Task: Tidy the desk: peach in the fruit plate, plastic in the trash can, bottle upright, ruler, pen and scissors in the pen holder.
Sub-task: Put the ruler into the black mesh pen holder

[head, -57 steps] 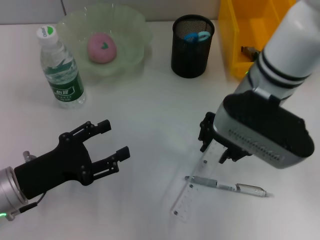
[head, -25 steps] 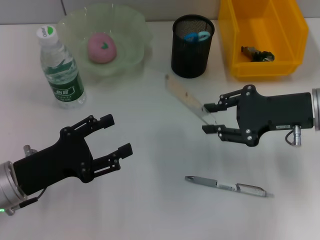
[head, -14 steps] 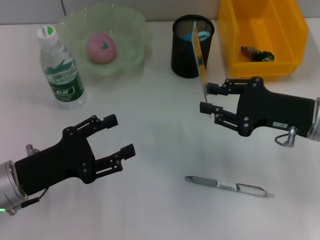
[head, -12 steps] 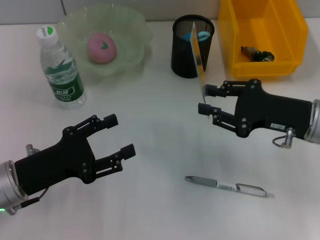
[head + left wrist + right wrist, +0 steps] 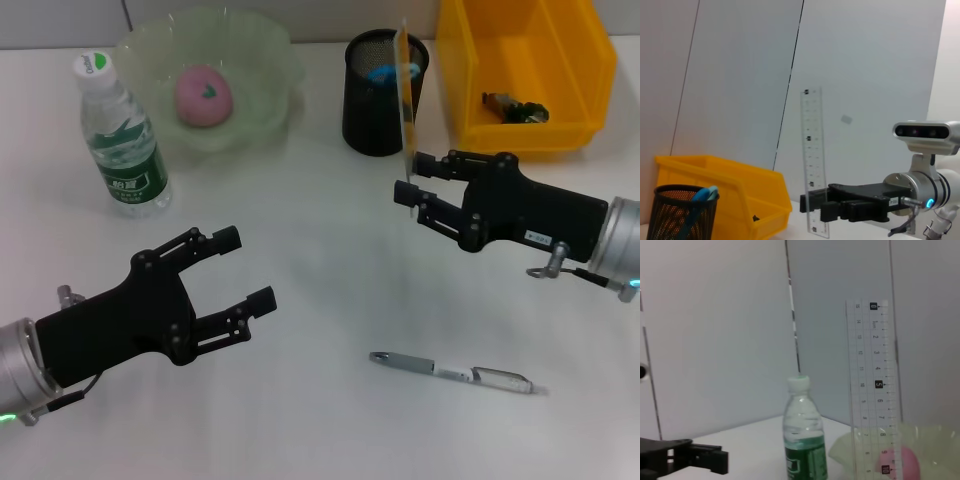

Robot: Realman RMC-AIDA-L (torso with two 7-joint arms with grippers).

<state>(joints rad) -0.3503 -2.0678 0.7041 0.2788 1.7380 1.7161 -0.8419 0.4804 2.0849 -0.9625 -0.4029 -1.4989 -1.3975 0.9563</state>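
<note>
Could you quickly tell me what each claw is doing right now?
Left claw: open, empty, above the desk.
Right claw: shut on the ruler, held upright.

setting: probably an office or lab desk | my cues: white desk [image 5: 320, 250], mesh pen holder [image 5: 378, 95], yellow bin [image 5: 525, 75], plain grey wall panels [image 5: 740, 75]

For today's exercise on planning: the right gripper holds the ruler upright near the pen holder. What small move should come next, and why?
Probably carry the ruler a little further toward the pen holder, until it is above the opening. The right gripper grips the ruler's lower end and holds it upright, beside the holder rather than over it. The left gripper hangs open and empty, well away.
</note>
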